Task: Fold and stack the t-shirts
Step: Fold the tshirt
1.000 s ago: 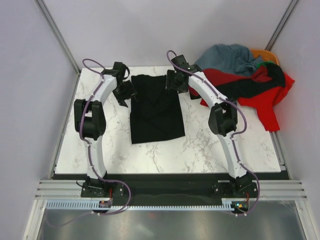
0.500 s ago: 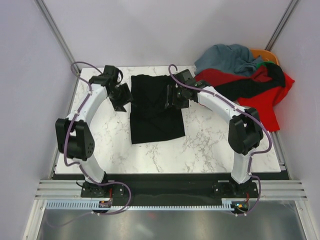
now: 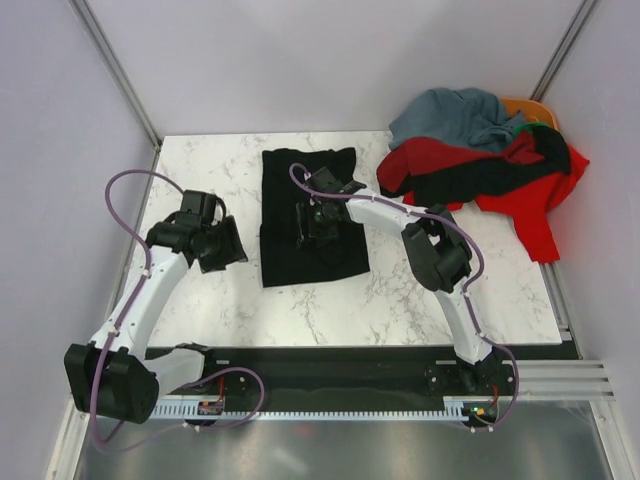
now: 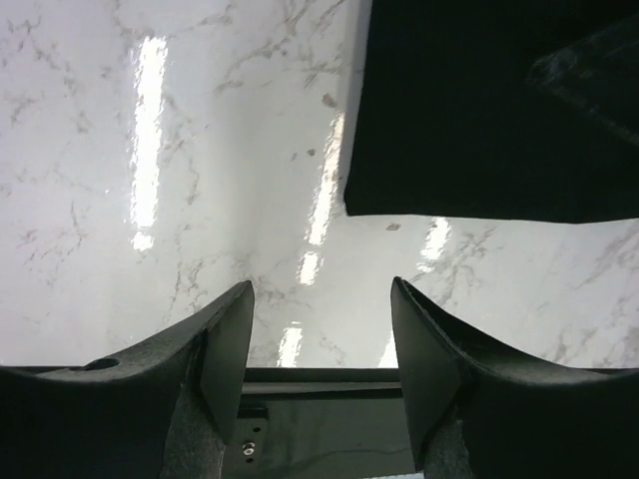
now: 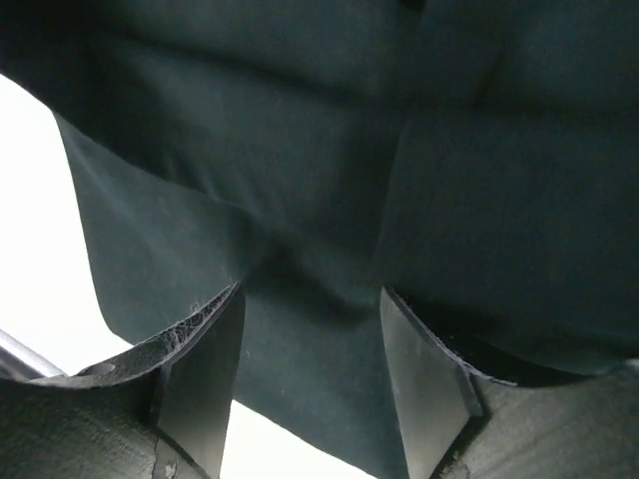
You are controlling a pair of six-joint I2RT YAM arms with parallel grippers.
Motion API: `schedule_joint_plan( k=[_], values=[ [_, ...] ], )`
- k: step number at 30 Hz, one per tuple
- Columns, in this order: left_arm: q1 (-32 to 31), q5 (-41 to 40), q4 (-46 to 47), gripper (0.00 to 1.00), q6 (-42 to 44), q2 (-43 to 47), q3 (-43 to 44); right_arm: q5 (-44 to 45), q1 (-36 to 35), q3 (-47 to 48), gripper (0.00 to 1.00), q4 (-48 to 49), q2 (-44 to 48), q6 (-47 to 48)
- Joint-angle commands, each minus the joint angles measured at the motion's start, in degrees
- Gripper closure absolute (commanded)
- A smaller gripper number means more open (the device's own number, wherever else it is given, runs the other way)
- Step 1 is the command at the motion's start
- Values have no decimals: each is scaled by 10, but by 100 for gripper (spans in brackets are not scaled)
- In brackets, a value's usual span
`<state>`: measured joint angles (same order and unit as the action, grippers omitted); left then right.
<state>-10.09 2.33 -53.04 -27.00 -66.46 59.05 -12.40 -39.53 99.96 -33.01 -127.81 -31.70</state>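
At the middle of the desk (image 3: 400, 290), toward its far edge, we see the black t-shirt (image 3: 300, 175) lying flat, folded into a long narrow rectangle with one short end toward the arms' bases. Over its middle hangs the right pincer (image 5: 310, 309), jaws standing wide, with dark cloth spread beneath them and nothing pinched between (whether the tips touch the cloth we cannot tell). Left of the shirt and apart from it, the left pincer (image 4: 321, 299) hovers over bare marble, likewise wide and empty. At the far right corner the other t-shirts (image 3: 480, 160) lie in a loose heap: grey-blue, red and black, with orange and green peeking out.
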Motion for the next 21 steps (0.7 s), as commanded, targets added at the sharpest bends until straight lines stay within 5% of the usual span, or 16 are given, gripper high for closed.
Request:
schedule_joint_plan(
  k=[1, 13, 16, 21],
  values=[
    [2, -57, 36, 36, 24, 25, -46, 14, 20, 80, 35, 4, -31, 8],
    [1, -31, 88, 36, 20, 85, -89, 25, 124, 429, 32, -29, -171, -37],
    [1, -33, 93, 36, 21, 79, -94, 16, 131, 371, 32, 5, -100, -47],
    [1, 13, 94, 33, 23, 56, -89, 37, 132, 101, 29, 51, 65, -10]
  ],
)
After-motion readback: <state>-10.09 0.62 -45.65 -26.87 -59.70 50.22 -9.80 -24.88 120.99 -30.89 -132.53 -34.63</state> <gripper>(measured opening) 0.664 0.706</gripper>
